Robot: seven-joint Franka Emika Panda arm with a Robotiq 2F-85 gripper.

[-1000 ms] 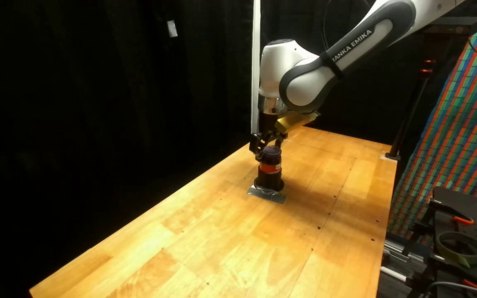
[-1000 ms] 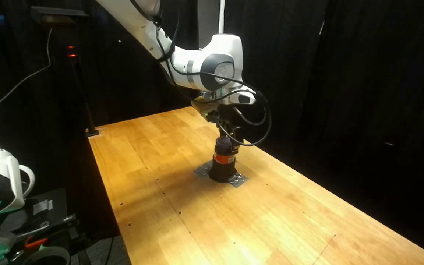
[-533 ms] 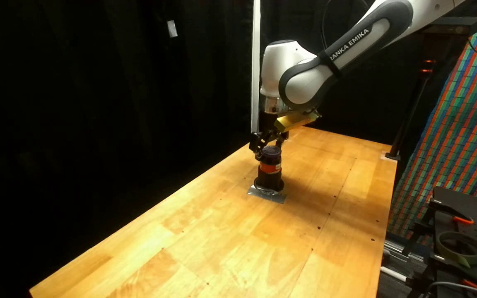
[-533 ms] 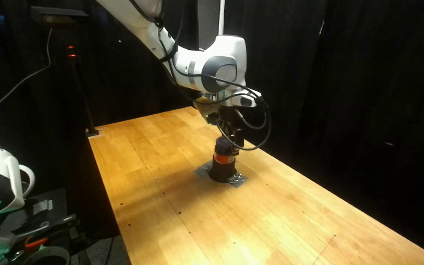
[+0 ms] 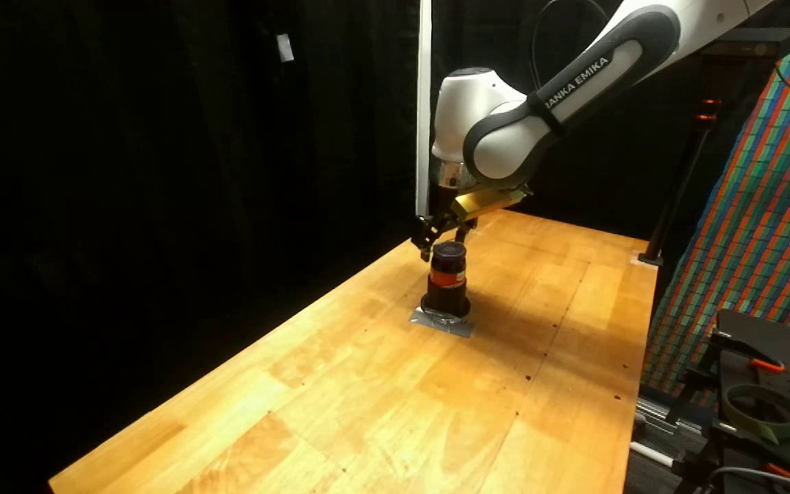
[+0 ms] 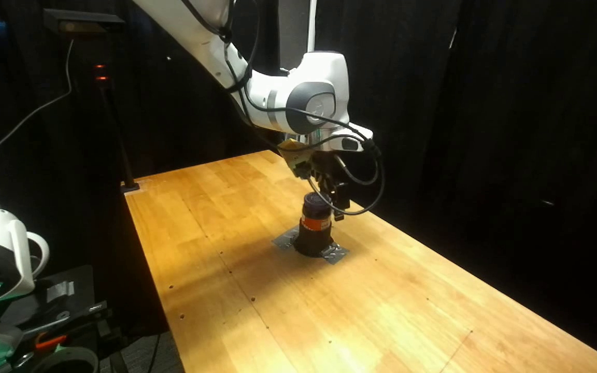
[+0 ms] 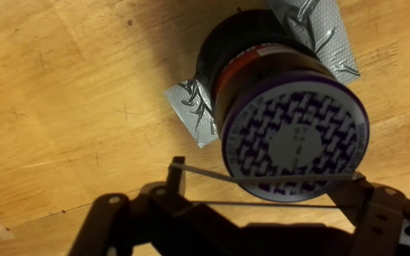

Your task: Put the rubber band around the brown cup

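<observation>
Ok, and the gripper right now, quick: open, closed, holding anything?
Gripper: open, jaws well apart, holding the rubber band stretched across them; nothing clamped between them.

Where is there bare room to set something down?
In both exterior views, the table is bare between the brown cup and the dark post, and from the silver tape toward the camera. Crowded: around the cup; in the wrist view the rubber band, strung between open jaws, crosses its top.

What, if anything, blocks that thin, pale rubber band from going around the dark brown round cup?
Only the purple-and-white lid of the cup: in the wrist view, one strand of the rubber band crosses it, apparently resting there. Nothing else visible stands between them.
</observation>
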